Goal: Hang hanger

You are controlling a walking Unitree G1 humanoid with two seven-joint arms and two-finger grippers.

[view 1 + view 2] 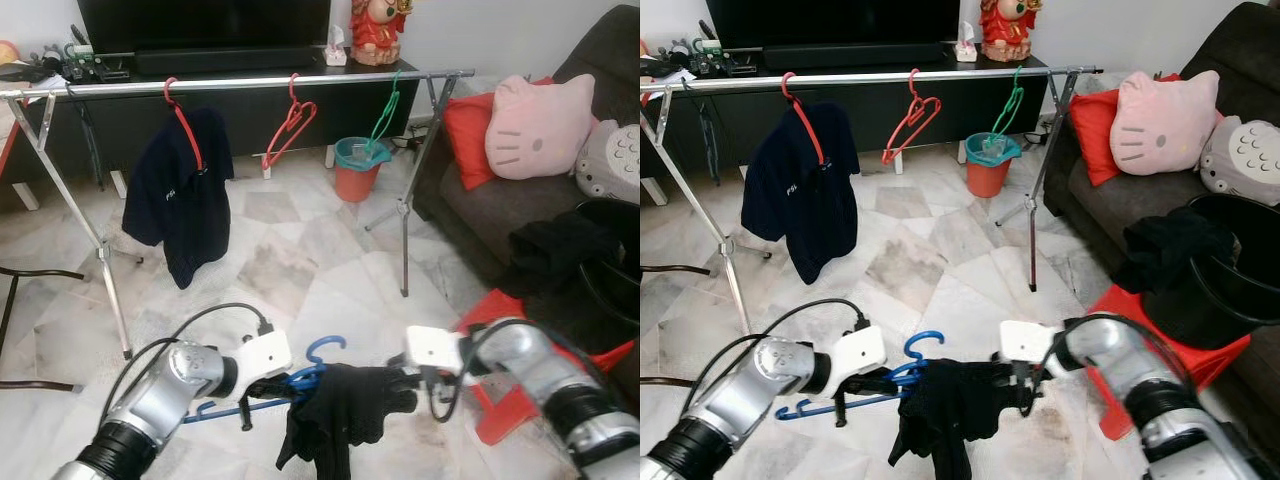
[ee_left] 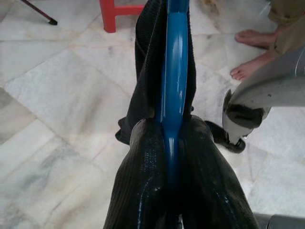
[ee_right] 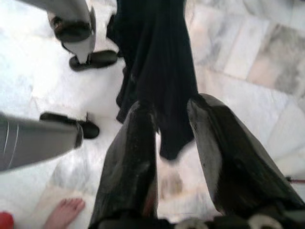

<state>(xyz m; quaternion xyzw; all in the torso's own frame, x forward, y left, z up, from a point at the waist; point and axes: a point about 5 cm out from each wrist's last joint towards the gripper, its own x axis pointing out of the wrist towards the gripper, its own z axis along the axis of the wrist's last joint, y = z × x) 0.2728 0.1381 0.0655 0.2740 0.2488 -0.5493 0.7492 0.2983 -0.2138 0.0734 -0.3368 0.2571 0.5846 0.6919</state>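
A blue hanger [image 1: 300, 383] draped with a black garment [image 1: 340, 412] is held low over the marble floor [image 1: 300, 270], clamped by the left gripper [image 2: 174, 183]. The garment's other side is pinched by the right gripper [image 3: 174, 138]. White lettering on the navy shirt [image 1: 180, 195] cannot be read.

A glossy blue plastic hanger [image 1: 318, 352] carries a plain black garment [image 1: 340, 410], held between silver arms with white wrist blocks and black-fingered grippers, the left gripper [image 2: 172, 157] and the right gripper [image 3: 174, 138]. The floor is white marble tile [image 1: 290, 270] veined with grey and brown. On the silver metal rail [image 1: 240, 84] hang a red hanger under a navy shirt [image 1: 180, 190], a bare red hanger [image 1: 290, 125] and a green hanger [image 1: 384, 112]. An orange bin with a teal liner [image 1: 357, 165] stands beyond; a pale pink cat-face cushion [image 1: 538, 125] lies on a dark grey sofa
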